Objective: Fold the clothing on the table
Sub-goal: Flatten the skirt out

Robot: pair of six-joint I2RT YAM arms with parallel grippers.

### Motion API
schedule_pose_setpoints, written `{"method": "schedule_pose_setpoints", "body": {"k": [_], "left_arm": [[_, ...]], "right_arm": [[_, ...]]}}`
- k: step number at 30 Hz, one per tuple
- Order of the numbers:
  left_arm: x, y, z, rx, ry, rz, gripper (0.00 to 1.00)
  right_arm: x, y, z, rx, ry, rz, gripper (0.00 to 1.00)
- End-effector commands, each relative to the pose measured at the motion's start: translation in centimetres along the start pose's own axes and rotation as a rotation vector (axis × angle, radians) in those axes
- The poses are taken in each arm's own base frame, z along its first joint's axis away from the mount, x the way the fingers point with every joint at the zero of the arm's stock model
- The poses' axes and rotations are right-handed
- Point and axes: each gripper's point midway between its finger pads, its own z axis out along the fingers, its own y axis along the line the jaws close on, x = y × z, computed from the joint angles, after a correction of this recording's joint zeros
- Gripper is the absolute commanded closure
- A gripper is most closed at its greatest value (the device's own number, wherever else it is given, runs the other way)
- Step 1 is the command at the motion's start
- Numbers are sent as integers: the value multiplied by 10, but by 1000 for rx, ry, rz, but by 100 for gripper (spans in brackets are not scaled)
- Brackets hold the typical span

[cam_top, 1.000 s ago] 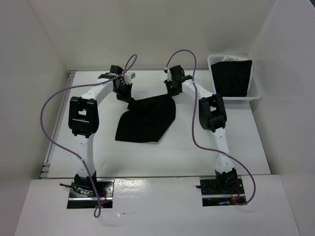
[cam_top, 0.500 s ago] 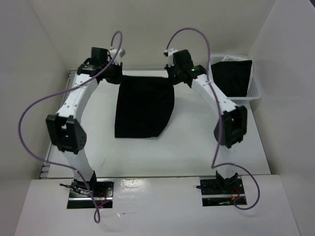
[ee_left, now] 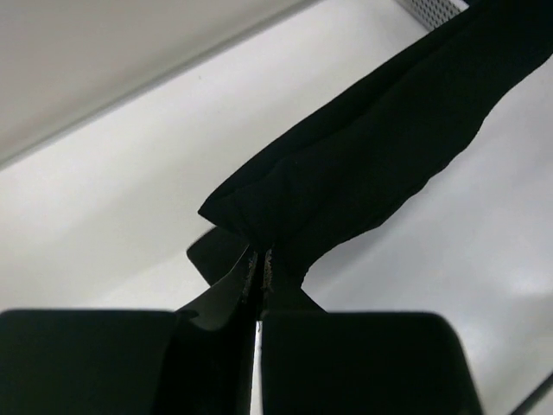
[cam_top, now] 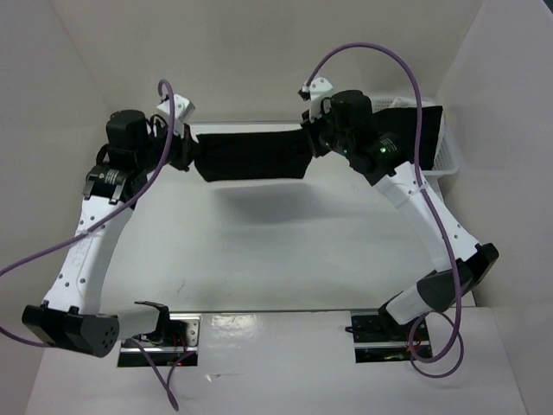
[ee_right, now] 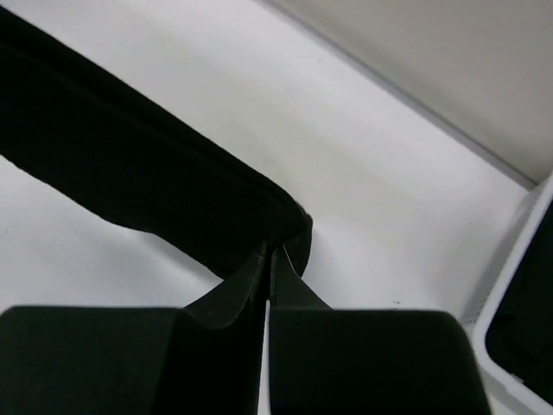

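- Clothing (cam_top: pixel 251 156) strung between both grippers as a dark horizontal band, lifted clear of the tabletop (cam_top: pixel 285 251) near its far edge, with a soft shadow on the white surface beneath.
- Left gripper (cam_top: pixel 185 156): jaws pressed together, pinching the left end of the fabric. Seen from the left wrist, cloth bunched right at the tips and running away up to the right.
- Right gripper (cam_top: pixel 313 143): jaws likewise clamped tight on the opposite end, with a rounded fold of cloth sitting just past the tips.
- Fabric apparently doubled over along its length, though hard to tell for certain on plain black.
- White mesh basket (cam_top: pixel 446 164) at the far right corner of the tabletop, holding another black cloth (cam_top: pixel 423 128), partly hidden behind the right arm.
- Small green light (cam_top: pixel 381 149) lit on the right arm near the wrist.
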Motion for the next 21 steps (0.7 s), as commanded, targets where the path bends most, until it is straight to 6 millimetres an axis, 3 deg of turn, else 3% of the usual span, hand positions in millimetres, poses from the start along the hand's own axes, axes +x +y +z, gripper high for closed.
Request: {"method": "schedule_pose_setpoints", "body": {"k": [1,2,3,5,7,8,11,13,16,20,21], "left_arm": [[-24,-23,-39,55,-123,108,100],[-19,-32,-54,69,-144,128,100],[-16,-41,-60,99,-150,141,100],[-10,-53,-78,128,-144,164,100],[3,-62,-85,159,-120,151,100],[5,-66,-93,166,-129,170,100],[6,-74,-110,180,-144,195,100],[4,-78,-116,186,-161,205,100],[19,-73,-109,173,-126,184,100],[49,-65,-83,186,-59,146,100],[57,-64,-76,190,-41,135,100]], "right_arm": [[6,16,-39,-91,-2,-57,100],[1,18,-59,-108,-36,-70,100],[11,22,-65,-134,-13,-84,100],[11,31,-90,-185,-44,-85,100],[18,36,-103,-224,-47,-118,100],[12,42,-121,-260,-89,-131,100],[8,49,-145,-332,-144,-144,100],[14,50,-147,-348,-141,-139,100],[27,46,-132,-323,-110,-131,100],[65,46,-84,-312,0,-82,100],[89,47,-64,-307,71,-63,100]]}}
